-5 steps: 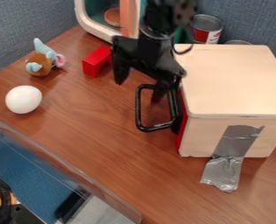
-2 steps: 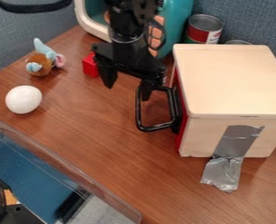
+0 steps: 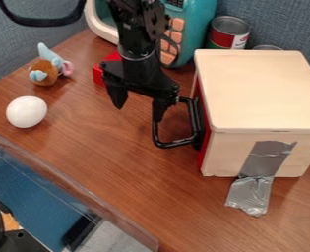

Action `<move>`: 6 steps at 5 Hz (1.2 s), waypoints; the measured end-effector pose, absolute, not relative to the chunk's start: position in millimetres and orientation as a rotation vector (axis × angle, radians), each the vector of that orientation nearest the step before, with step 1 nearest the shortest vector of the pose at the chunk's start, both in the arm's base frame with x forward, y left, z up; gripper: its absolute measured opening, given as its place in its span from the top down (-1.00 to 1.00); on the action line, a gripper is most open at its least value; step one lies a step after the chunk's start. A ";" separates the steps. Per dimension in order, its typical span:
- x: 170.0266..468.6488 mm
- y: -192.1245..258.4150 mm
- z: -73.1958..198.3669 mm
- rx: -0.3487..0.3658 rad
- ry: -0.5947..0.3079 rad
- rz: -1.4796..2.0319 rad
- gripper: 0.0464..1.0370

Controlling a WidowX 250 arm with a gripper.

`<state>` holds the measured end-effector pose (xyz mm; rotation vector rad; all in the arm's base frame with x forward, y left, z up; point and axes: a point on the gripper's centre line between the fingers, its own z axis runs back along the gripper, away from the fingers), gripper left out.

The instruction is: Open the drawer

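Note:
The black gripper point(image 3: 139, 109) hangs open just left of the wooden box, its fingers wide apart and pointing down. Its right finger is at the outer left side of the black drawer handle point(image 3: 175, 143) and hides part of it; whether they touch I cannot tell. The handle stands out from the red drawer front point(image 3: 203, 153) on the left face of the pale wooden box point(image 3: 263, 93). The drawer is closed against the box.
A white egg-like ball point(image 3: 26, 111), a plush toy point(image 3: 46, 69) and a red block point(image 3: 99, 74) lie to the left. Behind are a teal toy microwave point(image 3: 200, 24) and a can point(image 3: 228, 33). Grey tape point(image 3: 262, 167) holds the box's front to the table point(image 3: 137, 182).
The gripper has moved left from the drawer front, then slightly down toward the handle's outer side. Box, drawer and handle have stayed in place.

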<state>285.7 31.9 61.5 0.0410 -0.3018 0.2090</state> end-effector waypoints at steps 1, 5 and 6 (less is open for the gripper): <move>292.0 33.0 57.7 0.032 -0.304 0.244 -0.92; 301.1 20.0 45.9 0.004 -0.290 0.299 -0.92; 297.8 18.5 40.1 0.009 -0.276 0.303 -0.82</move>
